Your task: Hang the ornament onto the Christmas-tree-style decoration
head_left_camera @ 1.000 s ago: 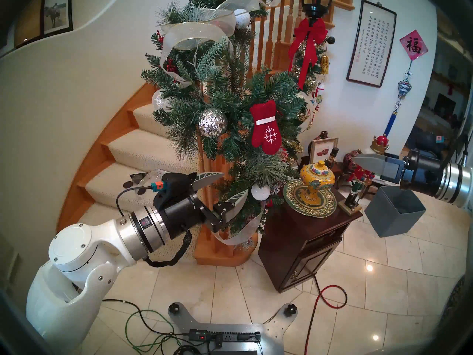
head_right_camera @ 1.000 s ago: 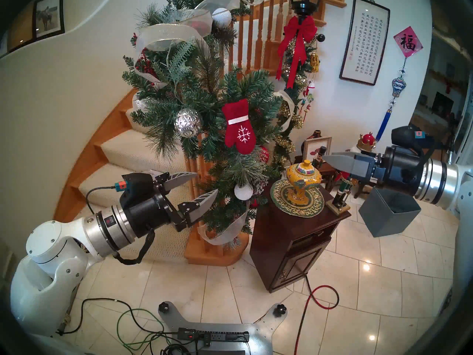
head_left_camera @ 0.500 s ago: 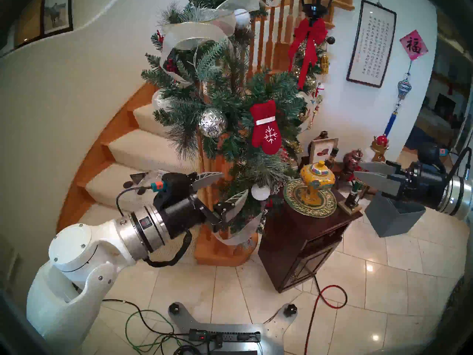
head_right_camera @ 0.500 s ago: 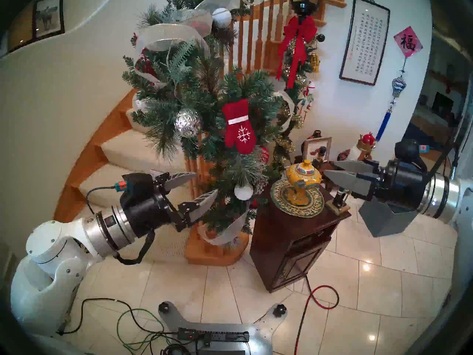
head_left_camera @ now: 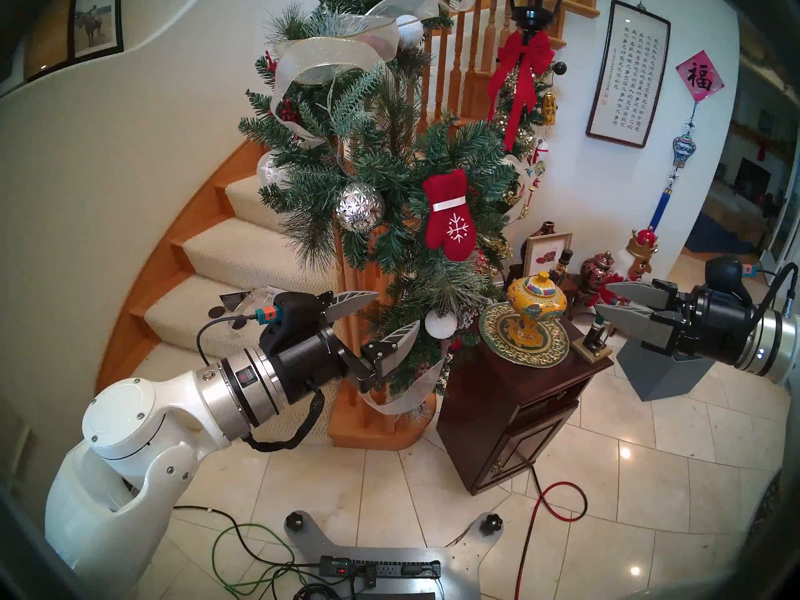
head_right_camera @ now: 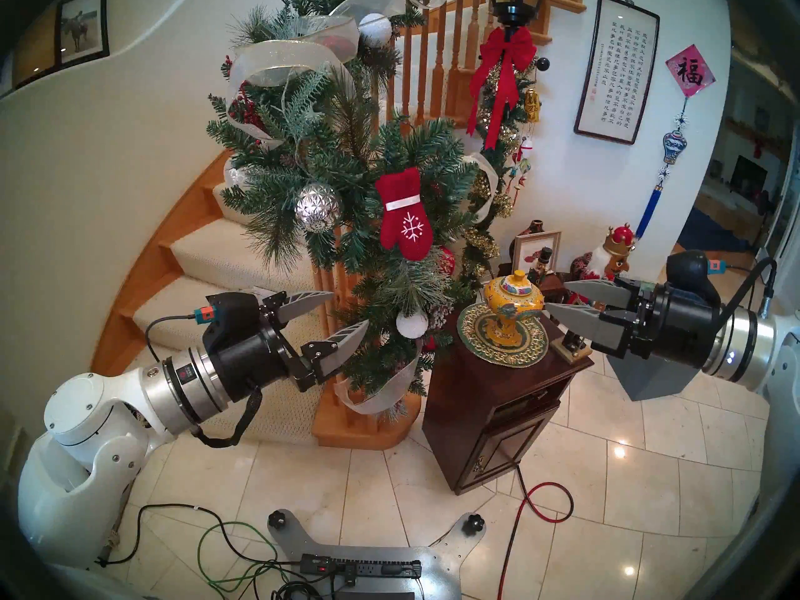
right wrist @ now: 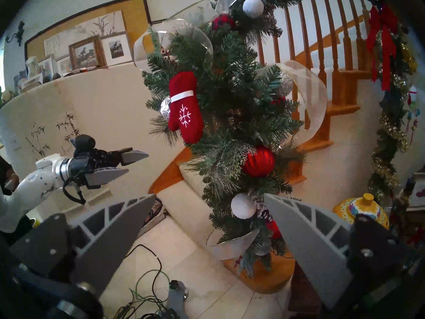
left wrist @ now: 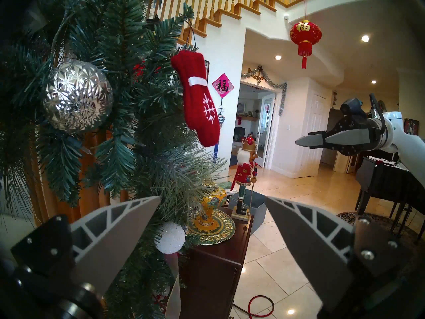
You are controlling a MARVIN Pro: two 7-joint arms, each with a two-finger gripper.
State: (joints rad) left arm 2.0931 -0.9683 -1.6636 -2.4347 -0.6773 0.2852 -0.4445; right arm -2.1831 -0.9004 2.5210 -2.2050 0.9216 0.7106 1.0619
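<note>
The small red felt mitten ornament with a white cuff band and embroidered snowflake (head_left_camera: 449, 216) hangs by its loop from a branch of the bushy green pine garland with frosted needles and sheer silver ribbon (head_left_camera: 381, 175), just right of the faceted silver ball (head_left_camera: 360, 207). The left end effector (head_left_camera: 391, 311) sits low at the garland's left edge, its fingers spread apart and empty. The right end effector (head_left_camera: 604, 300), also spread and empty, hovers to the right near the edge of the dark wooden cabinet (head_left_camera: 515, 413).
</note>
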